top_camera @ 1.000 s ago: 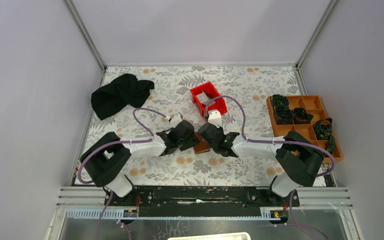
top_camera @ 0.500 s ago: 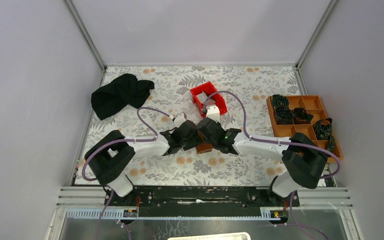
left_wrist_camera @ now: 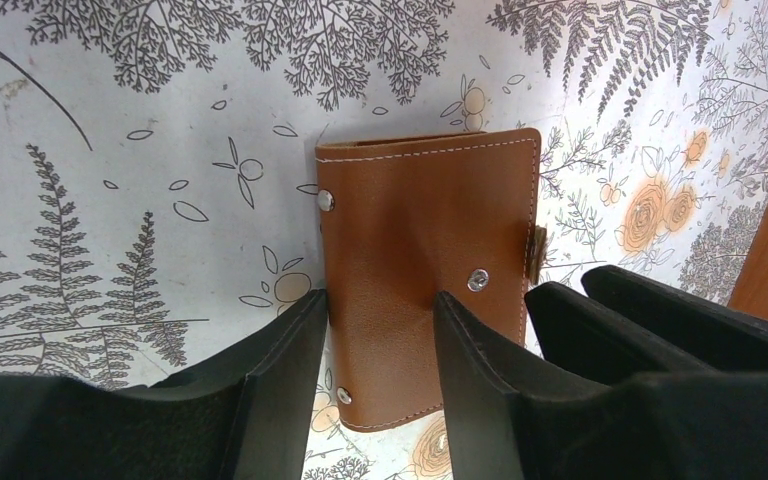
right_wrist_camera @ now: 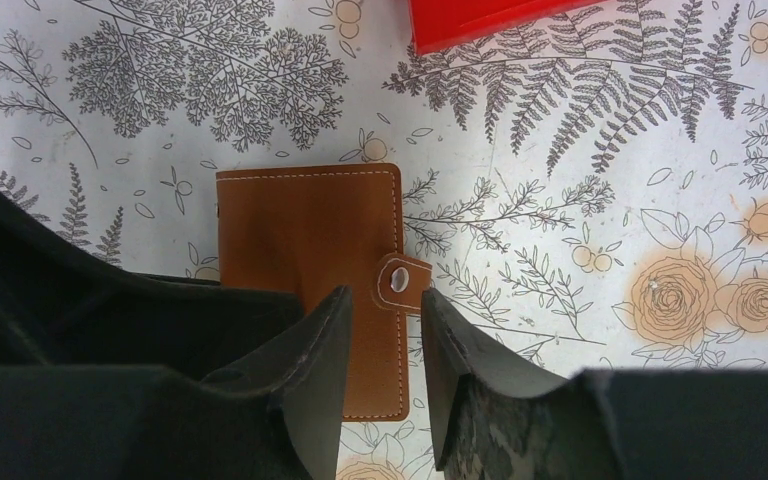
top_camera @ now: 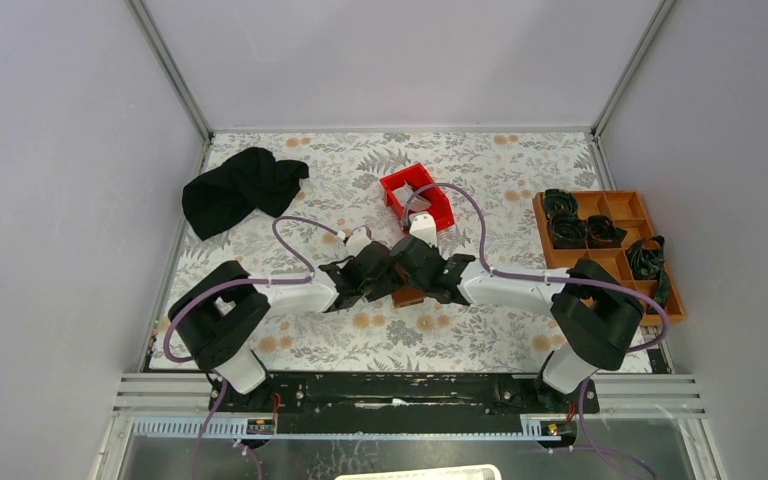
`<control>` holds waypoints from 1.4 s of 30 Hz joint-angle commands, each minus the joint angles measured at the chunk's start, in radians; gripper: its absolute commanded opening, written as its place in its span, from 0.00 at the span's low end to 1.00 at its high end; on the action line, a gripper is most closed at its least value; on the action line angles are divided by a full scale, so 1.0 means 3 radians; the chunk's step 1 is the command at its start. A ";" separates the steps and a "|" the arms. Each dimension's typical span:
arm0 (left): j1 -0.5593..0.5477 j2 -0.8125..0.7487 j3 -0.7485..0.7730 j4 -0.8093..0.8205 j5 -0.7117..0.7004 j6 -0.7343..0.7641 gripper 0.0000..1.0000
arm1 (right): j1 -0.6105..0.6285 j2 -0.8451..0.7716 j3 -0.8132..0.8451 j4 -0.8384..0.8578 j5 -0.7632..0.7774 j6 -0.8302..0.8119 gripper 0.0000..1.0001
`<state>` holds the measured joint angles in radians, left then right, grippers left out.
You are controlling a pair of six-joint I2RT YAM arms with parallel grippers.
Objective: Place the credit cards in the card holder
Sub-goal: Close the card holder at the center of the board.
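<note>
From above, the left gripper (top_camera: 388, 283) and the right gripper (top_camera: 422, 283) meet nose to nose over the brown card holder (top_camera: 407, 296) on the floral bench (top_camera: 480, 160). A red bin (top_camera: 393, 185) sits just beyond them.

Left wrist: the fingers stand spread, one at the closed holder's left edge and the other over its middle, pinching nothing.

Right wrist: the fingers stand apart above the holder's near right part, with its tab clasp (right_wrist_camera: 398, 280) just ahead of the gap.

My left arm (top_camera: 295, 295) and right arm (top_camera: 512, 290) show white tubes, bulky black joints, purple cables (top_camera: 298, 218); left gripper (left_wrist_camera: 375, 310) and right gripper (right_wrist_camera: 385, 305) are matte black.
</note>
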<state>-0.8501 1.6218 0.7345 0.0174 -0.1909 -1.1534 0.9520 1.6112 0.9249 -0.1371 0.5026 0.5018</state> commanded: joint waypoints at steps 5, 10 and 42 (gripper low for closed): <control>-0.0037 0.0100 -0.0178 -0.0319 0.0033 0.0017 0.51 | -0.0029 0.0109 0.0158 -0.0026 -0.0003 0.0065 0.39; -0.0035 0.0072 -0.0186 -0.0319 0.0024 0.0025 0.51 | -0.0028 0.0156 0.0179 -0.0037 -0.0014 0.0069 0.38; -0.0034 0.0033 -0.0195 -0.0336 0.0020 0.0045 0.51 | -0.0028 0.0341 0.0294 -0.0225 -0.0019 0.0060 0.29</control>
<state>-0.8501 1.6104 0.7101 0.0471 -0.1909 -1.1572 0.9413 1.6955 0.9901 -0.1757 0.5018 0.5064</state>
